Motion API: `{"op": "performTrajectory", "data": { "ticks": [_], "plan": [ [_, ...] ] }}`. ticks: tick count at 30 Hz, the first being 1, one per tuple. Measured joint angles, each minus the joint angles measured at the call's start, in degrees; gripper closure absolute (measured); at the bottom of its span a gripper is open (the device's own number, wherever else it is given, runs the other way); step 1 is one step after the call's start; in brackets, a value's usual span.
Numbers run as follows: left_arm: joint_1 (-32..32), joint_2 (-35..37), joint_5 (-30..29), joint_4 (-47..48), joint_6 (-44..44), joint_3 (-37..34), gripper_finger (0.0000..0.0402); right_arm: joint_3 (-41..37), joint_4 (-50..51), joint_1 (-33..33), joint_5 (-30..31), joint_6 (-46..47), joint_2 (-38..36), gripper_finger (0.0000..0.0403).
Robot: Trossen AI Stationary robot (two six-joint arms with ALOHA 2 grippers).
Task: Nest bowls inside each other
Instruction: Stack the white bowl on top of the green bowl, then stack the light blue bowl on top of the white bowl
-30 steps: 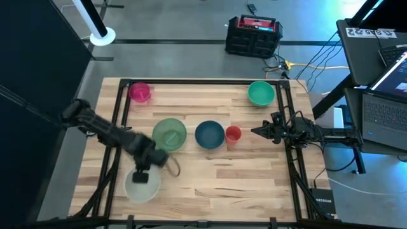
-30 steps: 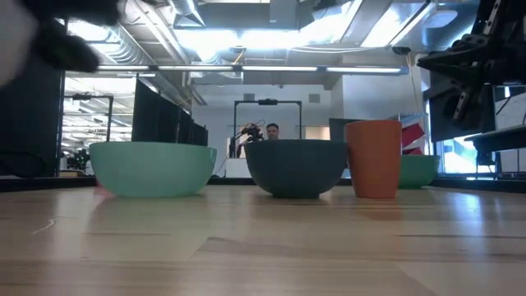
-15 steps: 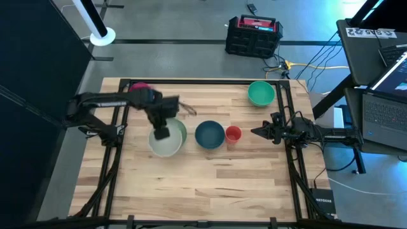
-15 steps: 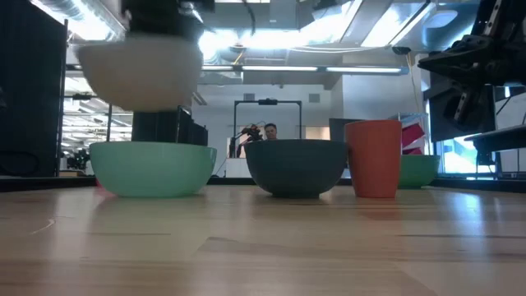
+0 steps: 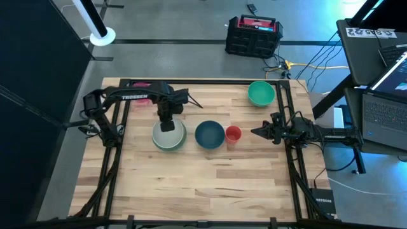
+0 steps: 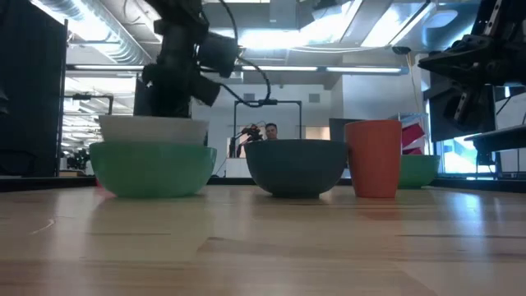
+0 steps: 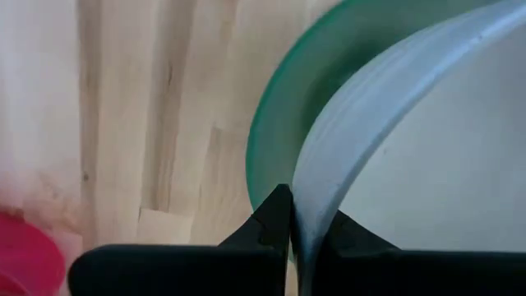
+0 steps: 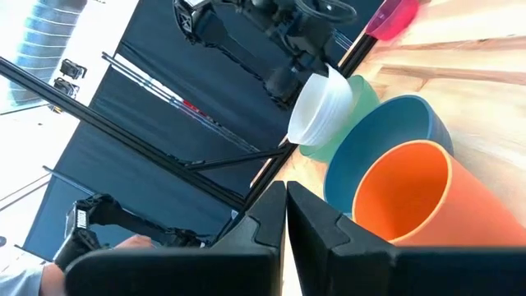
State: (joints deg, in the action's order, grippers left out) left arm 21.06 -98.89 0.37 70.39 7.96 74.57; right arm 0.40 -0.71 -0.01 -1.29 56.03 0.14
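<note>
A white bowl [image 5: 169,136] is held partly inside the pale sage green bowl [image 5: 180,142] at the table's middle left, its rim [image 6: 152,127] showing above the green rim [image 6: 152,150]. My left gripper [image 5: 166,122] is shut on the white bowl from above. To the right stand the dark blue bowl [image 5: 209,135] and an orange cup [image 5: 233,134]. The teal bowl [image 5: 261,93] is at the far right, and the magenta bowl [image 5: 140,84] at the far left is partly under the arm. My right gripper [image 5: 256,131] waits shut at the right edge. My left gripper holds the white bowl's rim [image 7: 306,193] on the bowl's far side, one finger [image 7: 275,220] outside the wall and the other inside. The fingers point straight down. The bowl is partly inside the green bowl [image 7: 275,115]; whether its bottom rests there I cannot tell.
Black frame rails [image 5: 118,127] run along the table's left and right sides. The near half of the wooden table [image 5: 210,184] holds no objects. A black crate [image 5: 253,35] and laptops [image 5: 381,102] lie off the table.
My left gripper has carried the white bowl from the near left of the table toward the far edge and right, over the sage green bowl, then down. The bowl, hanging clear above the green one half a second ago, is now partly inside it.
</note>
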Motion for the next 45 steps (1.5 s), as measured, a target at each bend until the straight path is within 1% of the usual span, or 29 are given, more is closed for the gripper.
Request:
{"op": "performTrajectory", "data": {
  "ticks": [4,7,10,14,29,33,38,41,45],
  "plan": [
    [0.46,-0.11,0.9,-1.08,1.85,-2.45,0.0401,0.01,-0.02,0.0,-0.45,0.01,-0.02,0.0402],
    [0.32,-0.11,1.74,-2.74,2.59,-2.87,0.0401,0.02,-0.02,0.0,-0.45,-0.07,-0.02,0.0402],
    [-0.11,-0.08,1.83,-6.66,2.8,-2.87,0.0401,0.01,-0.02,0.0,-0.45,-0.79,-0.02,0.0402],
    [-0.54,-0.08,2.2,-6.83,4.46,-2.94,0.04,0.0,-0.06,0.0,-0.7,-0.74,-0.02,0.0402],
    [-2.37,0.08,2.28,-9.47,6.61,-7.61,0.0302,0.01,-0.24,0.0,-1.83,-0.53,-0.02,0.0402],
    [-1.88,1.15,1.87,-8.61,6.03,-4.8,0.0286,0.02,-0.24,0.0,-1.83,-0.94,-0.02,0.0402],
    [-1.53,1.4,1.7,-4.51,5.72,0.45,0.0284,0.0,-0.35,0.0,-1.74,-0.94,0.0,0.0402],
    [-1.57,1.4,1.7,-2.19,5.08,4.33,0.0284,0.0,-0.76,0.0,-0.08,-1.11,-0.02,0.0402],
    [-1.84,1.73,1.59,-0.51,4.38,10.3,0.0284,2.25,-4.11,0.0,2.31,-4.48,3.03,0.0402]
  ]
}}
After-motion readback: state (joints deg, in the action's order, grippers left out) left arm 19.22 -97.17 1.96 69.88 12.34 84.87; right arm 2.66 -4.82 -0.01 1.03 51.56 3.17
